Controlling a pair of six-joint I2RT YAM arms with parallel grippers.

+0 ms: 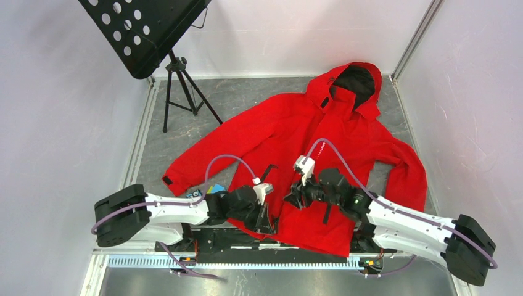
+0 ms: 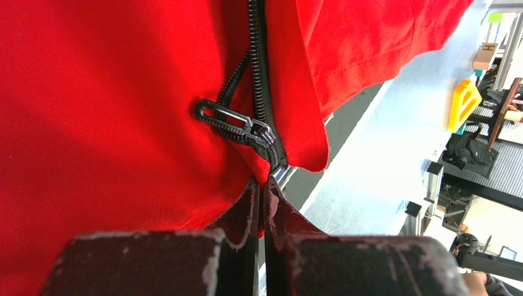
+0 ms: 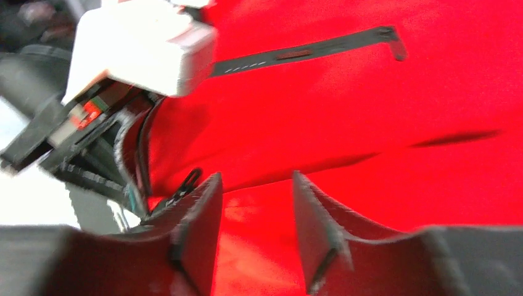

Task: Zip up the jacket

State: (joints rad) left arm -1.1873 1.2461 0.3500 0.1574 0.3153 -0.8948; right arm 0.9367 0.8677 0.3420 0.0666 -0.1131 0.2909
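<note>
The red jacket (image 1: 345, 135) lies flat on the grey mat, hood at the far edge. My left gripper (image 1: 266, 217) is at the bottom hem by the centre zip. In the left wrist view it (image 2: 266, 188) is shut on the hem just below the black zip slider (image 2: 262, 132), whose pull tab (image 2: 216, 113) points left. My right gripper (image 1: 291, 198) hovers just right of it, open. In the right wrist view it (image 3: 256, 203) is over red cloth, and the zip pull (image 3: 188, 182) shows just left of its left finger. A black pocket zip (image 3: 308, 52) runs above.
A black music stand (image 1: 148, 31) on a tripod (image 1: 179, 86) stands at the far left. Small coloured items (image 1: 213, 188) lie by the jacket's left cuff. The left arm's white camera housing (image 3: 142, 46) sits close to my right gripper. White walls enclose the mat.
</note>
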